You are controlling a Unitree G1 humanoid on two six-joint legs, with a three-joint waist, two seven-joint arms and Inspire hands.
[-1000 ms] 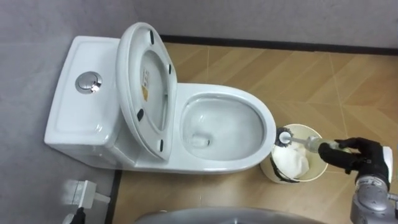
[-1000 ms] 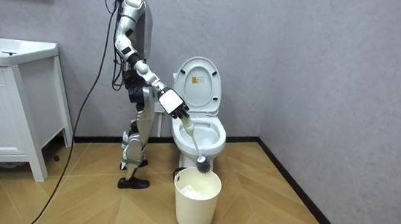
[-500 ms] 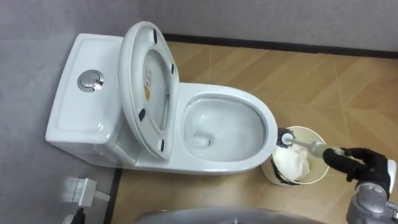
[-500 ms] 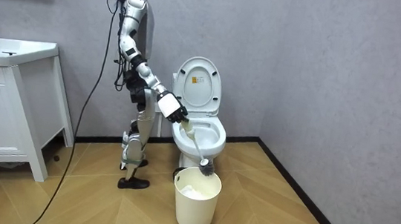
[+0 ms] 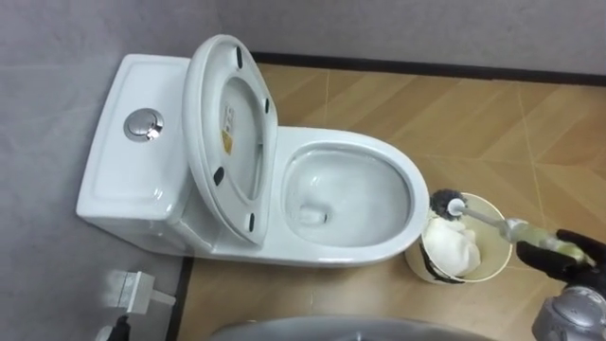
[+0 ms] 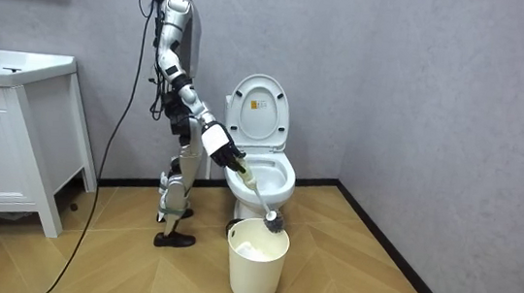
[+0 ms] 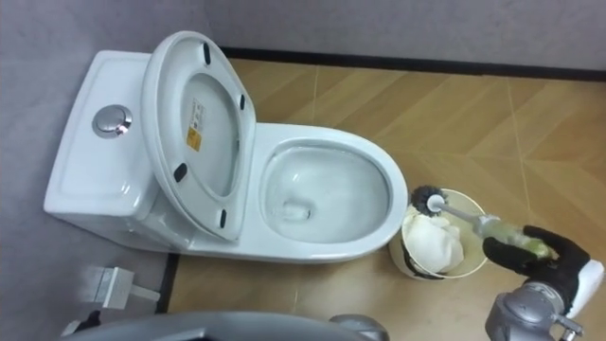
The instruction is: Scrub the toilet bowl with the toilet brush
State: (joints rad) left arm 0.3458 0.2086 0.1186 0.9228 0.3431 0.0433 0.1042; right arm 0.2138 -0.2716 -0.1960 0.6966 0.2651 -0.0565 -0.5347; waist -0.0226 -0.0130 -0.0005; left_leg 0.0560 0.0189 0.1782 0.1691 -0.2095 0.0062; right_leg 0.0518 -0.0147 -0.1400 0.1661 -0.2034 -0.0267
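A white toilet stands against the grey wall with its lid and seat tipped up and its bowl uncovered. To the right of the bowl stands a cream bin with white stuff inside. My right hand is shut on the pale handle of the toilet brush. The dark brush head hangs over the bin's near-toilet rim, just outside the toilet. In the room view I stand at the toilet's side, right arm reaching down, and the brush head sits above the bin.
A flush button sits on the tank. A small white fitting is mounted on the wall by the toilet. A white vanity cabinet stands at the room view's left. Wooden floor lies around the bin.
My right hand has sunk and drawn back a little with the brush, and the brush head has dropped closer to the bin. The eye view has shifted slightly.
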